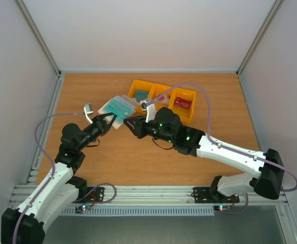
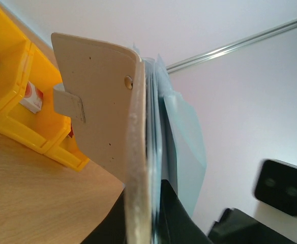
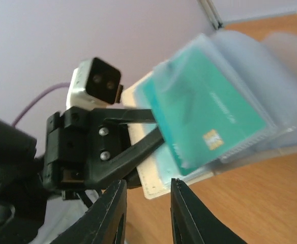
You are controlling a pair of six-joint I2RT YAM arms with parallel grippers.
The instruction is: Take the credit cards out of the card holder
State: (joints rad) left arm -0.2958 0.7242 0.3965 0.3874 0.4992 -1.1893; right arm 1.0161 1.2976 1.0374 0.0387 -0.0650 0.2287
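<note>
- Grip: left hand (image 1: 108, 121) is clenched on one edge of the card holder (image 1: 119, 108). It holds the holder opened out and lifted off the worktop (image 1: 113, 162), near the yellow tray (image 1: 187, 118).
- Right hand (image 3: 147, 189) hovers just short of the holder, jaws apart with nothing between them.
- Progress, as I judge it, is partway. A loose teal card (image 1: 141, 94) lies in the tray's left compartment and a dark red card (image 1: 182, 102) in the right one. A sleeved teal card (image 3: 204, 122) sits in the holder, so at least that one is left.
- Right wrist view shows the sleeved card and the left hand pinching the cover.
- Left wrist view shows the holder's beige outside, its strap tab (image 2: 69, 103) and a red-and-white card (image 2: 32, 96) in the tray.
- Whether more cards hide in the other sleeves, I cannot tell.
</note>
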